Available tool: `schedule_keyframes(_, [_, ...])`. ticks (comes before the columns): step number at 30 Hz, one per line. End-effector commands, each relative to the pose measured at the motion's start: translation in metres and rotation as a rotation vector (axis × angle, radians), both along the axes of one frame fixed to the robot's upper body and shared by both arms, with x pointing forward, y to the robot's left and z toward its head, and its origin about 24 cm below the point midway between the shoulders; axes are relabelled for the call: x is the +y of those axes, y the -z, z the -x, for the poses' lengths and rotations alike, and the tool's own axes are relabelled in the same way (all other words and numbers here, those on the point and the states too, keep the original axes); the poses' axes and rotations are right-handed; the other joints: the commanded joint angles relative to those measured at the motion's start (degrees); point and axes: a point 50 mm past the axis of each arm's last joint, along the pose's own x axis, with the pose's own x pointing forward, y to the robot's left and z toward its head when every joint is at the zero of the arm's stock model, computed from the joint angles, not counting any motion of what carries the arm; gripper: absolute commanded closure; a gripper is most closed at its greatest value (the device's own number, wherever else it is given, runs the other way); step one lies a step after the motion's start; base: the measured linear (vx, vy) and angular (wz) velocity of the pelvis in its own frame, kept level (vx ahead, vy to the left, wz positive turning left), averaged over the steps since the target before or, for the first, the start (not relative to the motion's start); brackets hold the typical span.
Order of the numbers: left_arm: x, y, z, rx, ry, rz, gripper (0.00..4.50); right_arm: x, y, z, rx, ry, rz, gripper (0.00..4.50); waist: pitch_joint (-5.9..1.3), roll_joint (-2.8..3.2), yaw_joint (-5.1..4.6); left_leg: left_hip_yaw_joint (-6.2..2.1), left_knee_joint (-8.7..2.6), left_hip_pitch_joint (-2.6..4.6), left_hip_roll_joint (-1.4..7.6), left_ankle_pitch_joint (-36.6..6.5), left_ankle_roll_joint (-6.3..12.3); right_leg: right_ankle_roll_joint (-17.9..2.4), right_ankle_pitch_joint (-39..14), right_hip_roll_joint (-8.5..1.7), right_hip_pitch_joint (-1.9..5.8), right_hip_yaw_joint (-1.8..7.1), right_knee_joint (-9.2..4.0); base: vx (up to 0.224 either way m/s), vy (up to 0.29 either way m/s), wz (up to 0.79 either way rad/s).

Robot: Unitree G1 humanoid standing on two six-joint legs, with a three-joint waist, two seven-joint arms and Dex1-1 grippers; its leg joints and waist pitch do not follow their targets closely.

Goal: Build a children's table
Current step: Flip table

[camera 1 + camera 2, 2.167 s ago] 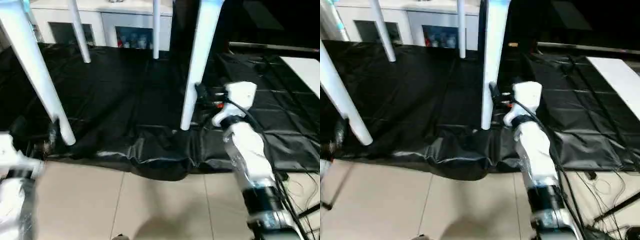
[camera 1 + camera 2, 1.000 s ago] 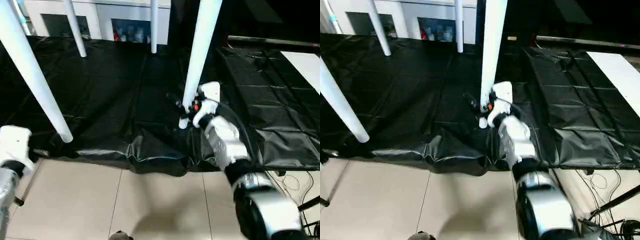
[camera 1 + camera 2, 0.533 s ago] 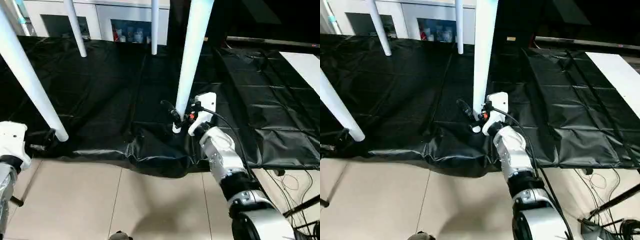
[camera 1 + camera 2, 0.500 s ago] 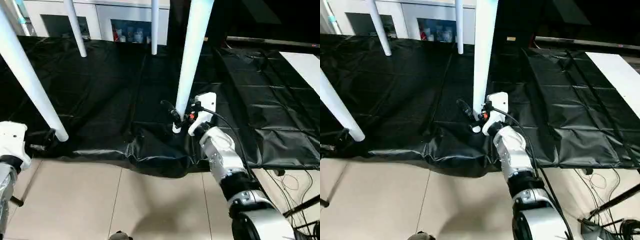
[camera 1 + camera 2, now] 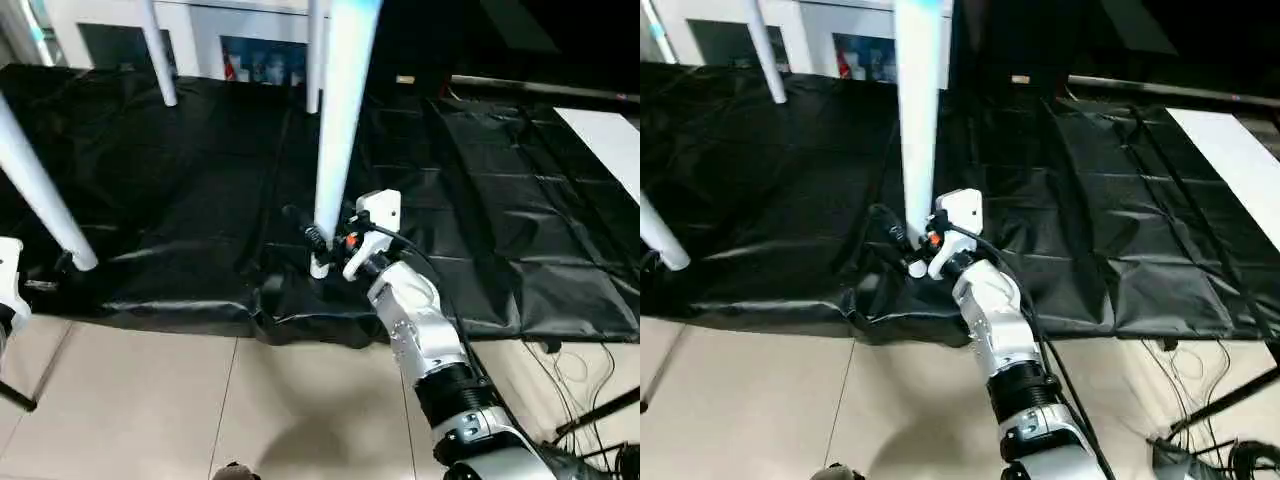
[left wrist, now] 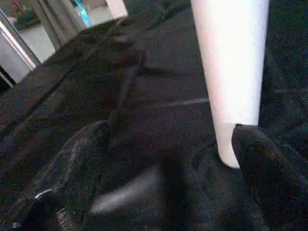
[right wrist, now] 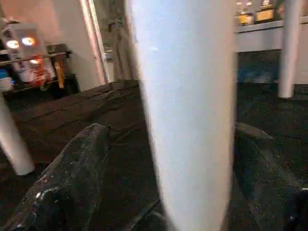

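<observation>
The children's table stands on its white legs on the black sheet; its top is out of view above. The near right leg (image 5: 335, 150) comes down to its foot (image 5: 318, 268), and my right gripper (image 5: 322, 245) is open around that lower end, one black finger (image 7: 72, 183) clearly apart from the leg (image 7: 187, 120). The near left leg (image 5: 45, 195) ends at the sheet's front edge, where my left gripper (image 5: 58, 272) is open, one finger (image 6: 269, 178) beside the leg's foot (image 6: 231, 96). Two far legs (image 5: 160, 60) stand at the back.
A black sheet (image 5: 200, 170) covers the large table, bunched and hanging over the front edge (image 5: 300, 322). A white glass-door cabinet (image 5: 250, 55) stands behind. A white panel (image 5: 610, 130) lies at the far right. Tiled floor (image 5: 150, 400) in front, cables (image 5: 600, 400) at right.
The whole picture has shifted as the camera moved. Both grippers remain at the lower ends of the near legs, fingers as wide as before.
</observation>
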Motion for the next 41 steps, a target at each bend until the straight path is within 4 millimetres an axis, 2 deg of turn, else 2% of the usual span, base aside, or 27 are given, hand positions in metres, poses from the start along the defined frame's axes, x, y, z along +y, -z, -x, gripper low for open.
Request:
schedule_keyframes(1, [-0.012, -0.009, -0.002, -0.097, 0.059, 0.041, 0.04, -0.019, -0.007, -0.007, -0.023, 0.096, 0.008, 0.57, -3.65, 2.66, 0.09, -0.43, -4.2, 2.65, 1.43, -11.4, -4.2, -6.4, 16.6, -5.18, 1.01, 1.64, -3.77, 0.0, 0.0, 0.0])
schedule_keyframes(3, [-0.018, -0.011, -0.001, -0.146, 0.091, 0.074, 0.04, -0.027, -0.009, -0.009, -0.037, 0.133, 0.004, 0.57, -3.56, 2.53, 0.24, -0.33, -4.23, 2.56, 1.53, -12.0, -4.91, -7.2, 15.9, -5.25, 1.03, 1.66, -3.79, 0.0, 0.0, 0.0])
schedule_keyframes(6, [-0.027, -0.012, 0.006, -0.227, 0.135, 0.143, 0.04, -0.039, -0.017, -0.011, -0.054, 0.171, -0.071, 0.57, -3.61, 2.49, 0.25, -0.2, -4.2, 2.36, 1.38, -12.4, -4.68, -7.5, 15.0, -5.21, 1.16, 1.74, -3.87, 0.0, 0.0, 0.0])
schedule_keyframes(7, [-0.029, -0.013, 0.008, -0.241, 0.145, 0.151, 0.04, -0.04, -0.019, -0.01, -0.057, 0.171, -0.082, 0.57, -3.63, 2.24, 0.13, -0.11, -4.14, 2.28, 1.31, -12.4, -4.36, -7.4, 14.8, -5.14, 1.29, 1.79, -3.91, 0.0, 0.0, 0.0])
schedule_keyframes(8, [-0.034, -0.013, 0.012, -0.27, 0.167, 0.164, 0.04, -0.043, -0.021, -0.009, -0.064, 0.168, -0.103, 0.57, -3.7, 2.59, 0.25, -0.15, -4.07, 2.38, 1.32, -12.4, -4.32, -7.3, 14.8, -5.19, 1.23, 1.8, -3.87, 0.0, 0.0, 0.0])
schedule_keyframes(9, [-0.04, -0.014, 0.02, -0.305, 0.192, 0.183, 0.04, -0.047, -0.023, -0.005, -0.08, 0.164, -0.097, 0.57, -3.6, 2.31, 0.13, -0.19, -4.13, 2.2, 1.43, -12.3, -3.97, -7.0, 15.2, -5.14, 1.35, 1.79, -3.95, 0.0, 0.0, 0.0])
schedule_keyframes(11, [-0.048, -0.015, 0.031, -0.328, 0.221, 0.205, 0.04, -0.053, -0.023, 0.001, -0.095, 0.156, -0.076, 0.57, -3.48, 2.18, 0.13, -0.21, -4.14, 2.12, 1.63, -11.9, -3.76, -6.5, 16.4, -4.99, 1.42, 1.69, -3.91, 0.0, 0.0, 0.0])
schedule_keyframes(12, [-0.053, -0.014, 0.037, -0.333, 0.234, 0.212, 0.04, -0.056, -0.023, 0.006, -0.097, 0.147, -0.069, 0.57, -3.46, 2.3, 0.2, -0.14, -4.04, 2.23, 1.52, -12.0, -3.46, -6.1, 16.7, -4.76, 1.31, 1.68, -3.96, 0.0, 0.0, 0.0])
schedule_keyframes(14, [-0.057, -0.014, 0.042, -0.337, 0.239, 0.219, 0.04, -0.057, -0.023, 0.012, -0.102, 0.123, -0.057, 0.57, -3.47, 2.15, 0.23, 0.03, -3.85, 2.28, 1.23, -12.0, -2.82, -5.3, 16.5, -4.52, 1.32, 1.79, -4.18, 0.0, 0.0, 0.0])
schedule_keyframes(16, [-0.06, -0.013, 0.048, -0.347, 0.229, 0.231, 0.04, -0.057, -0.022, 0.019, -0.106, 0.084, -0.045, 0.57, -3.1, 2.09, 0.4, -0.13, -4.28, 2.2, 1.43, -14.4, -2.88, -4.8, 12.2, -4.65, 1.24, 1.85, -4.63, 0.0, 0.0, 0.0])
schedule_keyframes(18, [-0.072, -0.008, 0.056, -0.332, 0.217, 0.248, 0.04, -0.053, -0.022, 0.034, -0.125, 0.042, -0.011, 0.57, -2.91, 1.97, 0.33, -0.17, -4.54, 2.27, 1.62, -16.3, -3.12, -5.0, 7.8, -4.61, 1.18, 1.91, -4.94, 0.0, 0.0, 0.0])
schedule_keyframes(19, [-0.078, -0.005, 0.058, -0.319, 0.214, 0.26, 0.04, -0.054, -0.022, 0.038, -0.126, 0.048, -0.003, 0.57, -2.57, 1.9, 0.19, -0.15, -4.72, 2.16, 1.61, -17.5, -2.93, -5.0, 5.4, -4.67, 0.86, 2.05, -5.24, 0.0, 0.0, 0.0])
schedule_keyframes(20, [-0.085, -0.002, 0.061, -0.307, 0.213, 0.272, 0.04, -0.055, -0.022, 0.041, -0.124, 0.067, 0.003, 0.57, -2.6, 1.89, 0.13, -0.08, -4.73, 2.17, 1.53, -18.2, -3.0, -5.0, 3.7, -4.71, 0.86, 2.11, -5.3, 0.0, 0.0, 0.0])
schedule_keyframes(23, [-0.111, 0.007, 0.065, -0.24, 0.184, 0.338, 0.04, -0.068, -0.015, 0.047, -0.047, 0.195, 0.063, 0.57, -2.41, 2.05, -0.21, -0.1, -4.98, 2.28, 1.78, -19.1, -3.57, -4.8, -0.7, -4.5, 0.48, 2.26, -5.57, 0.0, 0.0, 0.0])
schedule_keyframes(24, [-0.116, 0.01, 0.064, -0.218, 0.176, 0.348, 0.04, -0.072, -0.013, 0.047, -0.027, 0.227, 0.081, 0.57, -2.36, 1.94, -0.23, -0.02, -4.87, 2.4, 1.61, -19.9, -3.88, -4.7, -2.8, -4.47, 0.24, 2.35, -5.78, 0.0, 0.0, 0.0])
schedule_keyframes(25, [-0.131, 0.013, 0.061, -0.198, 0.168, 0.367, 0.04, -0.083, -0.007, 0.048, 0.03, 0.304, 0.116, 0.57, -2.25, 1.74, -0.29, 0.08, -4.82, 2.29, 1.32, -20.5, -3.98, -4.2, -5.6, -4.53, 0.15, 2.52, -6.08, 0.0, 0.0, 0.0])
schedule_keyframes(26, [-0.141, 0.013, 0.059, -0.202, 0.168, 0.374, 0.04, -0.089, -0.003, 0.05, 0.058, 0.341, 0.143, 0.57, -2.21, 1.96, -0.32, 0.02, -4.91, 2.39, 1.47, -20.4, -4.37, -3.8, -6.1, -4.42, 0.06, 2.57, -6.16, 0.0, 0.0, 0.0])
schedule_keyframes(27, [-0.146, 0.013, 0.057, -0.206, 0.167, 0.375, 0.04, -0.093, -0.002, 0.05, 0.076, 0.358, 0.158, 0.57, -1.98, 1.92, -0.2, 0.05, -4.94, 2.64, 1.58, -21.7, -4.59, -3.4, -7.9, -4.49, -0.27, 2.63, -6.59, 0.0, 0.0, 0.0])
schedule_keyframes(28, [-0.156, 0.012, 0.05, -0.206, 0.151, 0.348, 0.04, -0.101, 0.006, 0.052, 0.162, 0.39, 0.197, 0.57, -2.16, 1.83, -0.37, -0.08, -5.02, 2.45, 1.42, -21.5, -4.8, -3.0, -8.3, -4.43, 0.12, 2.52, -6.55, 0.0, 0.0, 0.0])
schedule_keyframes(30, [-0.159, 0.011, 0.046, -0.207, 0.133, 0.309, 0.04, -0.103, 0.01, 0.054, 0.208, 0.403, 0.213, 0.57, -2.36, 1.96, -0.52, -0.17, -4.91, 2.51, 1.27, -20.1, -4.76, -2.3, -5.5, -4.19, 0.22, 2.4, -6.55, 0.0, 0.0, 0.0])
schedule_keyframes(31, [-0.162, 0.009, 0.042, -0.23, 0.112, 0.289, 0.04, -0.107, 0.012, 0.055, 0.234, 0.436, 0.223, 0.57, -2.61, 1.68, -0.78, -0.36, -4.86, 1.85, 1.02, -17.2, -4.53, -2.2, -2.8, -4.36, 0.95, 2.17, -6.21, 0.0, 0.0, 0.0])
schedule_keyframes(32, [-0.163, 0.008, 0.038, -0.228, 0.089, 0.276, 0.04, -0.111, 0.013, 0.056, 0.234, 0.484, 0.263, 0.57, -2.89, 2.46, -0.87, -0.52, -4.66, 1.58, 0.96, -14.8, -4.58, -2.1, 0.1, -4.42, 1.25, 2.11, -5.87, 0.0, 0.0, 0.0])
schedule_keyframes(33, [-0.166, 0.008, 0.035, -0.211, 0.102, 0.298, 0.04, -0.113, 0.015, 0.058, 0.231, 0.518, 0.334, 0.57, -2.85, 1.9, -1.15, -0.42, -4.47, 1.33, 0.72, -12.4, -4.54, -1.6, 3.4, -4.32, 1.36, 1.89, -5.92, 0.0, 0.0, 0.0])
schedule_keyframes(34, [-0.168, 0.01, 0.033, -0.195, 0.118, 0.327, 0.04, -0.115, 0.016, 0.06, 0.205, 0.544, 0.401, 0.57, -2.92, 2.52, -1.24, -0.32, -4.25, 1.63, 0.56, -12.4, -5.19, -1.5, 3.4, -4.27, 0.98, 1.9, -5.98, 0.0, 0.0, 0.0])
schedule_keyframes(36, [-0.171, 0.014, 0.032, -0.198, 0.14, 0.35, 0.04, -0.118, 0.015, 0.063, 0.141, 0.626, 0.438, 0.57, -2.84, 2.28, -1.52, -0.1, -4.01, 1.66, 0.39, -13.4, -5.27, -1.8, 1.2, -4.36, 0.85, 2.16, -6.23, 0.0, 0.0, 0.0])
schedule_keyframes(38, [-0.174, 0.016, 0.032, -0.197, 0.173, 0.322, 0.04, -0.121, 0.018, 0.065, 0.154, 0.651, 0.398, 0.57, -3.0, 2.29, -1.83, -0.12, -3.92, 1.46, 0.31, -13.3, -4.57, -1.9, 0.4, -4.3, 1.07, 2.22, -6.19, 0.0, 0.0, 0.0])
schedule_keyframes(41, [-0.179, 0.013, 0.032, -0.216, 0.194, 0.313, 0.04, -0.12, 0.019, 0.066, 0.183, 0.593, 0.355, 0.57, -2.99, 2.46, -1.94, -0.14, -3.86, 1.82, 0.63, -14.2, -3.31, -2.2, 1.5, -4.14, 0.76, 2.27, -6.15, 0.0, 0.0, 0.0])
